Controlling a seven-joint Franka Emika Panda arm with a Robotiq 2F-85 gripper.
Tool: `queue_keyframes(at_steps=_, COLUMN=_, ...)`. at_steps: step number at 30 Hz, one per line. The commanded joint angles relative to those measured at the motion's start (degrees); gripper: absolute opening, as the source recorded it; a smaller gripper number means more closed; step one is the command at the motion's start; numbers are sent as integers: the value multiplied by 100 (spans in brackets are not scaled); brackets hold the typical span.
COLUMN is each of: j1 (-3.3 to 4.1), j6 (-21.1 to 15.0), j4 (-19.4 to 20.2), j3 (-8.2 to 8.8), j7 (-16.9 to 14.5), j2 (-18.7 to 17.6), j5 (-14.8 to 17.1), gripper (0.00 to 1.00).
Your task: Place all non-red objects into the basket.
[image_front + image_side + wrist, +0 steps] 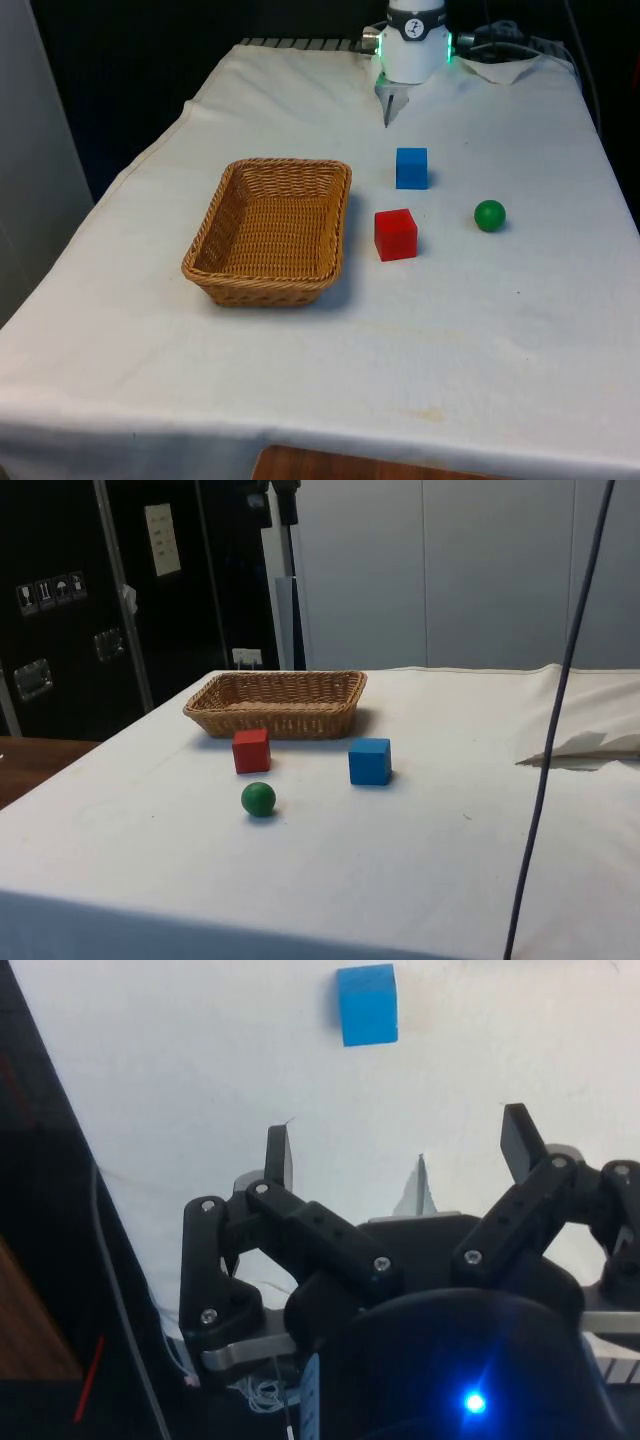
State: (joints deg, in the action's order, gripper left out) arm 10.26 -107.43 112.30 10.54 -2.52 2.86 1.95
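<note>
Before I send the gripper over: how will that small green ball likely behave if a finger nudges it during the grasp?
The small green ball is round and lies free on the white cloth, so a nudge would probably roll it. Its smooth look suggests it could slip from the open gripper unless the fingers close centred.

Looks like a robotics lab: worktop (300, 400) w/ white cloth, black curtains (150, 60) behind, dark equipment cabinets (60, 610) w/ stickers, metal poles (118, 590), loose cable (560, 710) hanging across, plain grey wall panels (450, 570).
</note>
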Motion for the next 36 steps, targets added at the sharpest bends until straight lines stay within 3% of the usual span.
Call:
queue_keyframes(at_steps=1, j1=0, j6=-92, j4=80, j3=-6, j7=17, j2=74, j5=-40, gripper=100)
queue_keyframes(at_steps=16, j1=0, j6=-69, j4=286, j3=-23, j7=17, j2=292, j5=-149, gripper=100)
queue_keyframes(at_steps=36, j1=-11, j6=-292, j4=1020, j3=-74, j7=235, j2=1003, j5=-590, gripper=100)
